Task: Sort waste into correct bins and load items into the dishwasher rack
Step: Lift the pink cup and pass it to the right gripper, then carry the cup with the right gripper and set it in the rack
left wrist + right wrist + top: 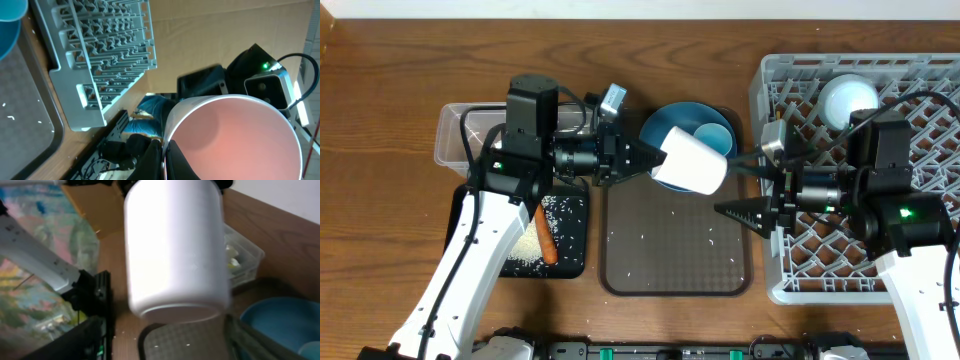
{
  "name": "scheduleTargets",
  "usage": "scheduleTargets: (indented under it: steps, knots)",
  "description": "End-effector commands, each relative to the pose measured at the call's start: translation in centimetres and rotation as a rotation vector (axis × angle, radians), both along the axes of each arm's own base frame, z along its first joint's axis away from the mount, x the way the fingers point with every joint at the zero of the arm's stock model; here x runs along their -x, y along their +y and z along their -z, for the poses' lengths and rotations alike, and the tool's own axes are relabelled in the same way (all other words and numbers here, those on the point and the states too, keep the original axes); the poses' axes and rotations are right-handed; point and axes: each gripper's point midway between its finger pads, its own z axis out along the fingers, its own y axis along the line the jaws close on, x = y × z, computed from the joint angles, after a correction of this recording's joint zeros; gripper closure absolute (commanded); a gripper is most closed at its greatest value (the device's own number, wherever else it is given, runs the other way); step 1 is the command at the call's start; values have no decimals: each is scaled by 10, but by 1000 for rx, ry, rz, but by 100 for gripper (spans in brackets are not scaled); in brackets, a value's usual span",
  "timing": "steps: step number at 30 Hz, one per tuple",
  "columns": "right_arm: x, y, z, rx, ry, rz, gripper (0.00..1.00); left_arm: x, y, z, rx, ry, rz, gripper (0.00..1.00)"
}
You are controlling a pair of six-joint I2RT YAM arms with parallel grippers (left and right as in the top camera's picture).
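Cup (690, 163) lies sideways in left claw (658, 160), base toward rack (820, 288).

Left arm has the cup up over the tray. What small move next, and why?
Probably ease the right gripper forward until its open jaws straddle the base of the cup, then close. The left gripper holds the cup sideways by its rim, base toward the right gripper, which is nearer the rack.

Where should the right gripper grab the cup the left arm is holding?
Probably across the cup, on its sidewall near the closed base, from the right: the left gripper pinches the rim, and the base faces the open right gripper.
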Motion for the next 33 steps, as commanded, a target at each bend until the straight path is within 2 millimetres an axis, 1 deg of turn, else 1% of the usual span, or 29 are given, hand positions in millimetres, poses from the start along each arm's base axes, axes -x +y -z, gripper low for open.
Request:
scheduleTargets:
  steps: [1,2,4,7,14,22,24,26,27,29,30,33]
  knots:
    - [-8,-4,-2,19,-34,26,15,3,0,-7,26,2,28,94]
    - [-8,-4,-2,19,-33,26,13,4,0,-8,28,3,31,94]
    - [-8,-4,-2,19,-32,26,4,4,0,-8,30,3,33,94]
    - [-8,-4,-3,18,-37,25,1,5,0,-8,33,5,39,94]
    - [-3,2,-15,-38,-77,-34,1,7,-2,-8,34,6,45,94]
    - [-1,22,-10,-42,-91,-111,1,15,-11,-8,33,6,81,94]
    - [-3,24,-8,-42,-90,-116,5,15,-11,-8,33,6,81,94]
    - [-6,25,-8,-45,-80,-111,12,15,-11,-8,33,5,80,94]
    - [-6,25,-8,-46,-80,-109,18,15,-11,-8,33,5,80,94]
    - [-7,25,-9,-47,-86,-109,36,15,-11,-8,30,4,76,94]
    - [-7,25,-10,-47,-89,-109,42,14,-11,-7,27,3,73,94]
    - [-10,25,-12,-54,-70,-95,51,14,-11,-7,26,-11,74,94]
